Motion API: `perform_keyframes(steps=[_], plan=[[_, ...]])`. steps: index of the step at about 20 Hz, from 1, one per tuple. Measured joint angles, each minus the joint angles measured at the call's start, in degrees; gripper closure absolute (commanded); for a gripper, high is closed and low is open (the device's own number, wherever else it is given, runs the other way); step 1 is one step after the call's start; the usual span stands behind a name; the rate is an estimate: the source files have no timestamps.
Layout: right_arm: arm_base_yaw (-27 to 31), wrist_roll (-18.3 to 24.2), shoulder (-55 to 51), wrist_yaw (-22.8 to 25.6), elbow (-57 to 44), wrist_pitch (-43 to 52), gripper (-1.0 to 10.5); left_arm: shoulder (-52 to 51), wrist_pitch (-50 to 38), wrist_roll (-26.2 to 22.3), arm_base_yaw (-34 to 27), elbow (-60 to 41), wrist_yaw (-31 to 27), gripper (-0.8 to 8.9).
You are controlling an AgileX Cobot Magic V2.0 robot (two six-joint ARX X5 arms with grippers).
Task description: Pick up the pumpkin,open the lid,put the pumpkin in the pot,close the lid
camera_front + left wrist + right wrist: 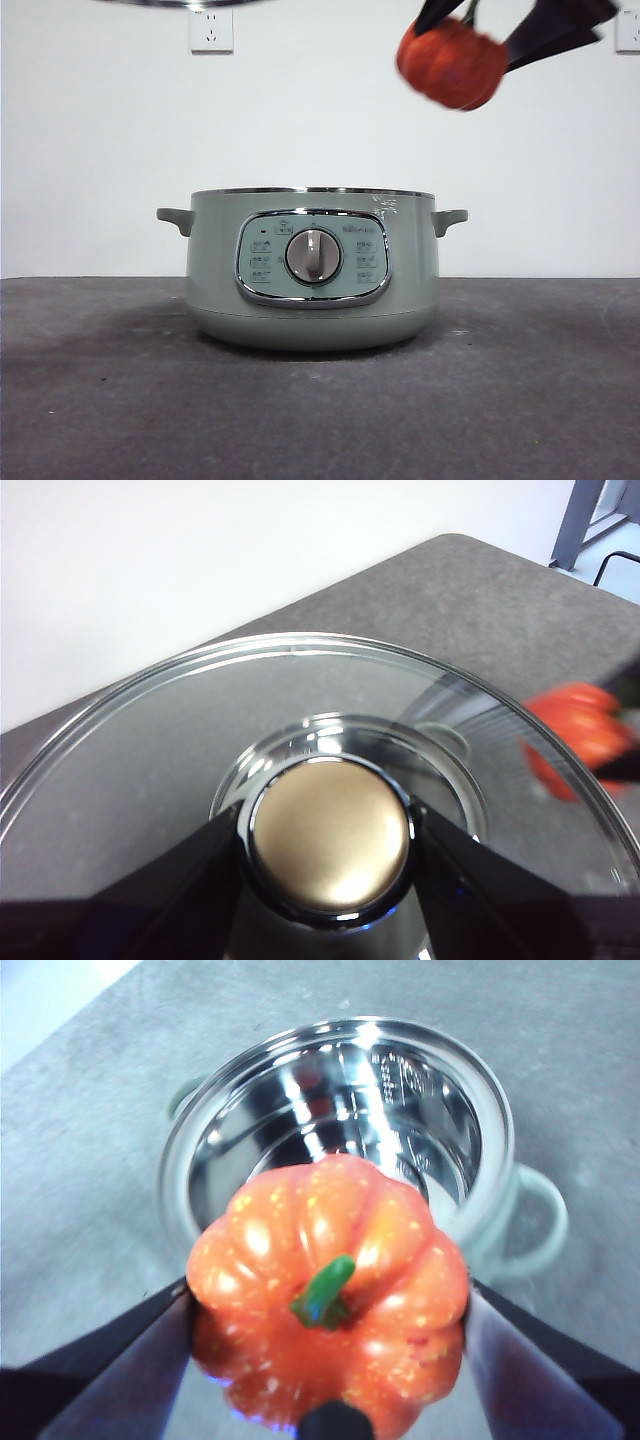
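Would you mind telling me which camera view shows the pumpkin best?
The right wrist view: the pumpkin fills it, sharp, stem and ribs clear, clamped in the right gripper. The front view shows it blurred, high up; the left wrist view only an orange smear beyond the lid.

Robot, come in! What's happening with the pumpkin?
Right gripper shut on pumpkin, high above open pot. Left gripper holds lid up by knob. Nothing blocking.

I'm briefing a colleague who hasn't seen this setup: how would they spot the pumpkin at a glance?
Start at the big sage-green pot standing open on the grey table. Look above its right handle: the right gripper holds the pumpkin in the air there. It is the only orange-red thing in the scene, small, ribbed, pale-speckled, with a green stem, unlike the clear glass lid held by the left gripper.
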State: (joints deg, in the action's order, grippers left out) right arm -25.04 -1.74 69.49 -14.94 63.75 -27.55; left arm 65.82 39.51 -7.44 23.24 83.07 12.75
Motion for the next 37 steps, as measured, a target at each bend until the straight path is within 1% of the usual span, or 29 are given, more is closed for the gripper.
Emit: perform_keyframes(steps=[5,10,12,13,15,17,19,23,24,25,26,27,28,33,35,36,37], plan=[[-3.10,0.90,16.00,0.07,12.83,1.70,9.6,-9.14,6.73,0.00,0.00,-0.02,-0.81,8.22],[-5.60,2.51,32.37,0.20,24.20,1.84,9.6,-13.16,10.08,0.00,0.00,0.00,-1.07,8.22],[-6.40,4.13,36.74,2.47,26.03,1.90,9.6,-13.57,11.04,0.00,0.00,0.00,-1.07,8.22],[-6.80,5.16,38.27,3.96,26.16,1.99,9.6,-13.59,11.45,0.00,0.00,0.00,-1.07,8.22],[-7.26,7.19,40.79,4.72,26.21,1.95,9.6,-13.59,12.57,0.00,0.00,0.00,-1.05,8.22],[-7.58,8.48,42.42,6.62,26.23,1.90,9.6,-13.57,13.00,0.00,0.00,0.00,-1.03,8.22],[-7.63,9.09,43.32,7.63,26.23,1.62,9.6,-13.57,12.90,0.00,0.00,0.00,-1.05,8.22],[-7.80,9.31,43.93,7.67,26.43,-0.96,9.6,-13.57,12.87,0.00,0.00,0.00,-1.03,8.22],[-7.91,9.31,43.93,7.67,26.47,-1.25,9.1,-13.57,12.90,0.00,0.00,0.00,-1.03,8.22],[-8.02,9.31,43.93,7.69,26.47,-1.25,7.7,-13.57,12.90,0.00,0.00,0.00,-1.03,8.22],[-8.15,9.31,43.93,7.69,26.47,-1.18,5.6,-13.57,12.90,0.00,0.00,0.00,-1.03,8.22],[-8.35,9.29,43.95,7.72,26.47,-1.14,3.8,-13.57,12.90,0.00,0.00,0.00,-1.03,8.22],[-8.46,9.20,43.95,7.72,26.47,-1.14,3.1,-13.57,12.90,0.00,0.00,-0.02,-1.03,8.22],[-8.66,8.83,43.28,8.04,26.58,-1.55,3.1,-13.49,12.87,0.00,0.00,0.00,-1.01,8.22],[-8.66,8.24,39.47,10.54,27.08,-2.03,3.1,-13.42,12.61,0.00,0.00,0.00,-1.01,8.22],[-8.61,7.91,36.00,11.30,27.21,-2.54,3.2,-13.18,11.65,-0.02,0.00,0.00,-0.94,8.22],[-8.63,7.21,31.93,13.38,27.34,-3.50,3.2,-12.55,10.47,0.00,0.00,0.00,-0.70,8.22]])
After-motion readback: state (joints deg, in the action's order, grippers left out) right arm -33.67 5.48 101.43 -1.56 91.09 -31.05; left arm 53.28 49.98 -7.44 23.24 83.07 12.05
